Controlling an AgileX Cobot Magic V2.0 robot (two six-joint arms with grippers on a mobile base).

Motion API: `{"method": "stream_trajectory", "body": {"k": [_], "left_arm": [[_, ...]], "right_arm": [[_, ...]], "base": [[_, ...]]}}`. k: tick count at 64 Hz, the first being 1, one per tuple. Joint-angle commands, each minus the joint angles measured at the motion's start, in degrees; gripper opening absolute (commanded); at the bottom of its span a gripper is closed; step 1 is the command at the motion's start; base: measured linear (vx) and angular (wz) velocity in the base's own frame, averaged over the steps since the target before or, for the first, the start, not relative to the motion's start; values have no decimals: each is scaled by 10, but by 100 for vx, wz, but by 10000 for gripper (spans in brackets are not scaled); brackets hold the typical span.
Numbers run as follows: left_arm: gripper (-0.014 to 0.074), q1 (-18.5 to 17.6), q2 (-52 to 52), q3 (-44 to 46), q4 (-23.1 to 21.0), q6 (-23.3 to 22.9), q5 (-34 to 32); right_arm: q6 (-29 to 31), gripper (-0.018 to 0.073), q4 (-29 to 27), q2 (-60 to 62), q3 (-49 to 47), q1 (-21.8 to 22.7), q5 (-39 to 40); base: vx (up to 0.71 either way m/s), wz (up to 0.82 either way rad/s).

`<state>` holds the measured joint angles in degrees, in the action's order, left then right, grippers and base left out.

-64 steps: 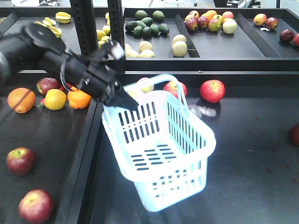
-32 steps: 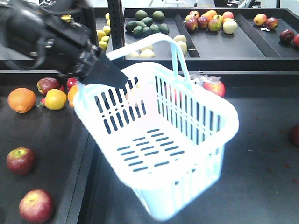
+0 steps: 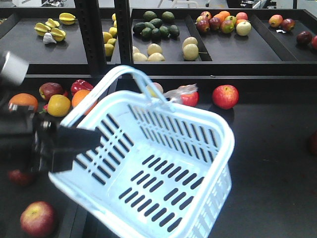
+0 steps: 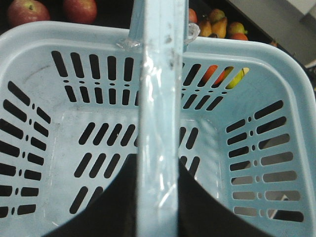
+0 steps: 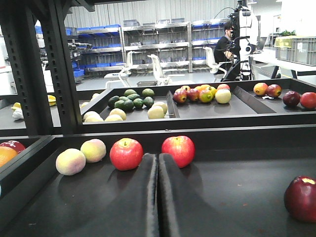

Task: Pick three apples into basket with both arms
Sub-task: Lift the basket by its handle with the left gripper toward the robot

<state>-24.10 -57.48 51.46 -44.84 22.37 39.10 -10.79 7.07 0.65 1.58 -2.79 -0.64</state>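
Note:
The pale blue basket (image 3: 163,163) hangs tilted in the air, its open mouth facing the front camera, and it is empty. My left gripper (image 3: 74,144) is shut on the basket's loop handle (image 4: 158,98), black fingers (image 4: 113,197) either side of it. A dark red apple (image 3: 37,218) lies at the lower left; another (image 3: 20,177) is half hidden under my left arm. My right gripper (image 5: 158,157) is held shut and empty above the dark shelf. Two bright red apples (image 5: 126,153) (image 5: 178,149) sit just past its tips, and a dark red apple (image 5: 301,197) lies at its right.
Oranges (image 3: 22,100), a yellow fruit (image 3: 58,105) and a red apple (image 3: 51,90) lie on the left shelf. Two red apples (image 3: 225,95) (image 3: 189,97) sit behind the basket. Upper trays (image 3: 237,49) hold avocados, pale fruit and mixed fruit. A black upright post (image 3: 89,25) stands at the back left.
The left arm has swung up and to the left with the basket, which has come nearer the front camera and tipped its mouth further open towards it.

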Motion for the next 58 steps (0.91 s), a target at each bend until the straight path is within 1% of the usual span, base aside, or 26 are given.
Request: {"method": "stream_trajectory", "body": {"k": [1,10,15,32,43,58], "left_arm": [[-8,-3,49,-64,-71,-5,-116],[-8,-3,89,-136,-101,18,-195],[-8,-3,107,-150,-110,29,-208],[-8,-3,152,-149,-111,77,-203],[-8,-3,173,-149,-111,77,-180],[-8,-3,174,-149,-110,77,-153]], "right_arm": [[3,-5,4,7,4,-1,42],[3,-5,4,7,4,-1,42],[3,-5,4,7,4,-1,42],[3,-5,4,7,4,-1,42],[3,-5,4,7,4,-1,42],[3,-5,4,7,4,-1,42]], "base": [[0,0],[0,0],[0,0],[0,0],[0,0],[0,0]]}}
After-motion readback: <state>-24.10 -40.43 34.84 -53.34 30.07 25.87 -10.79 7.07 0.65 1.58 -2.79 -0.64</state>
